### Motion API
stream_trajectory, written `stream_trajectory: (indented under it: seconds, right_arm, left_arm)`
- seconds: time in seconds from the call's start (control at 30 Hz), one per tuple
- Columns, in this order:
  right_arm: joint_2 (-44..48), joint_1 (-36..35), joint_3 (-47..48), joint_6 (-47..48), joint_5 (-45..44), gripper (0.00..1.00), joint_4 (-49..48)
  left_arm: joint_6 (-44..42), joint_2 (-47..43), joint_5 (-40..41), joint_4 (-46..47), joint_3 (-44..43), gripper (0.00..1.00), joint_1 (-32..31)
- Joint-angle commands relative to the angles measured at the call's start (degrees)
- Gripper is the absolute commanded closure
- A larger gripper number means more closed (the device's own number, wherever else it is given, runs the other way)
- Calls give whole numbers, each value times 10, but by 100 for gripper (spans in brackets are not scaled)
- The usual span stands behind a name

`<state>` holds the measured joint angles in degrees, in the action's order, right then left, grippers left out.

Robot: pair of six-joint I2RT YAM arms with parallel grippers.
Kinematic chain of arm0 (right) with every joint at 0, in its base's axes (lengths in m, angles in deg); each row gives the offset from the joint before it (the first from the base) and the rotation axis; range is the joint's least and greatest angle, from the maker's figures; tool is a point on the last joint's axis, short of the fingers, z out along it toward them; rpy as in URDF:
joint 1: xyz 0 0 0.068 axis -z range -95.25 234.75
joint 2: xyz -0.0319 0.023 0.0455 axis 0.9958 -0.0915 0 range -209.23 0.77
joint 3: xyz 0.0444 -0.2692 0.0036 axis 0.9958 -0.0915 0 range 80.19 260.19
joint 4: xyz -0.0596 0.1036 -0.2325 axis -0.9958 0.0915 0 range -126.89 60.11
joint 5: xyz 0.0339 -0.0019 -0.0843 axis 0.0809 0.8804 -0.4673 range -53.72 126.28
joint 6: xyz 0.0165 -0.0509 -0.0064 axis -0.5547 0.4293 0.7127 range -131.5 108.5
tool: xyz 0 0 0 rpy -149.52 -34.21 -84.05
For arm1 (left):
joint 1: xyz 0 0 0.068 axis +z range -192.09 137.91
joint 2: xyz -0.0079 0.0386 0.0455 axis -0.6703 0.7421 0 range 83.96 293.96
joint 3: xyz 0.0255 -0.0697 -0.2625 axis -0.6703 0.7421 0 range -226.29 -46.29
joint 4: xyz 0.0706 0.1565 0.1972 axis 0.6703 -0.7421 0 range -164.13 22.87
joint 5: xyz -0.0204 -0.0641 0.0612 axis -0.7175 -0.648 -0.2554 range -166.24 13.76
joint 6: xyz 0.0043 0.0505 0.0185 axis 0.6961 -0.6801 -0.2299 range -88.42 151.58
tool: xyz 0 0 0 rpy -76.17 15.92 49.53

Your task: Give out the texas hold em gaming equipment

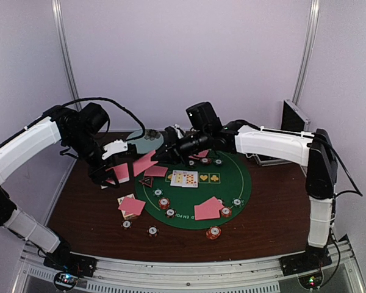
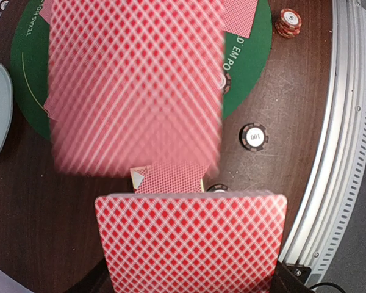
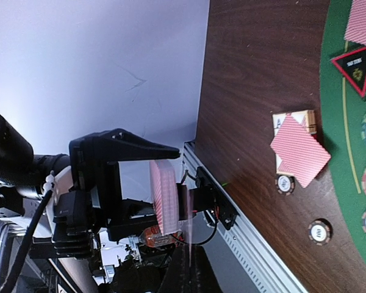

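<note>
two claws are shut on cards. the left claw (image 2: 189, 285) grips a thick deck of pink-backed playing cards (image 2: 189, 241) by its sides, up above the desk (image 2: 274, 110). the right claw (image 1: 165, 148) is pinched tight on one card (image 2: 137, 85), held close to the deck, by the green mat (image 2: 250, 73). a dark chip (image 2: 254, 137) on the desk near the mat reads "100". white letters on the mat read "empo". the triangle marker (image 3: 354, 66) has words too small to read.
</note>
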<state>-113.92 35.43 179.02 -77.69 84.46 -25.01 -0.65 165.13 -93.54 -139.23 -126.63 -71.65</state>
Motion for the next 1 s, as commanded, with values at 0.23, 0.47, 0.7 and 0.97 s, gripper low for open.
stream_trajectory:
  seconds: [0.23,0.47,0.7,0.97]
  right_arm:
    - [40,94,63,232,-81,100,321]
    - [22,99,148,450,-375,100,500]
    - [55,91,80,599,-578,100,431]
    - [48,56,-10,821,-768,100,253]
  left_arm:
    - [-1,-18,-2,2,-5,100,1]
    - [-3,-16,2,0,-6,100,1]
    - [-4,-17,3,-2,-3,100,1]
    - [-2,-16,3,-3,-4,100,1]
